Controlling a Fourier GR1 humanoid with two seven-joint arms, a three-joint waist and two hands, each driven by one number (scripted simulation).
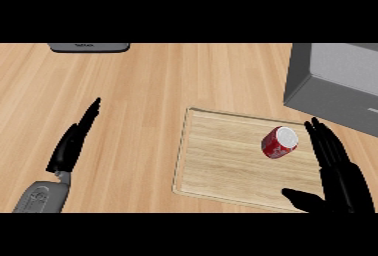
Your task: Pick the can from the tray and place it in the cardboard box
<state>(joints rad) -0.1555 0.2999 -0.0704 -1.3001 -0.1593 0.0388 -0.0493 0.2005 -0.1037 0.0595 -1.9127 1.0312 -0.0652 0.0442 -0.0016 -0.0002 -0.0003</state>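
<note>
The can, red with a pale end face, stands upright on the wooden tray, toward the tray's 2 o'clock corner. The right robot hand stands just beside it at the can's 3 o'clock, fingers straight and apart from the thumb, holding nothing. No contact with the can is visible.

Step in hand, as judged: closing on the can. Bring the palm toward 9 o'clock until the fingers pass behind the can body and the thumb faces them across it, then curl. Take the can across its round side, not its end face, since the can stands with that face up.

The cardboard box, which appears grey here, sits at 1 o'clock of the tray, near its far corner. Lift above the tray rim and the box wall before travelling.

The left robot hand rests open at 9 o'clock, well apart from the tray, over bare surface. A dark flat object lies at 11 o'clock, out of the path.
</note>
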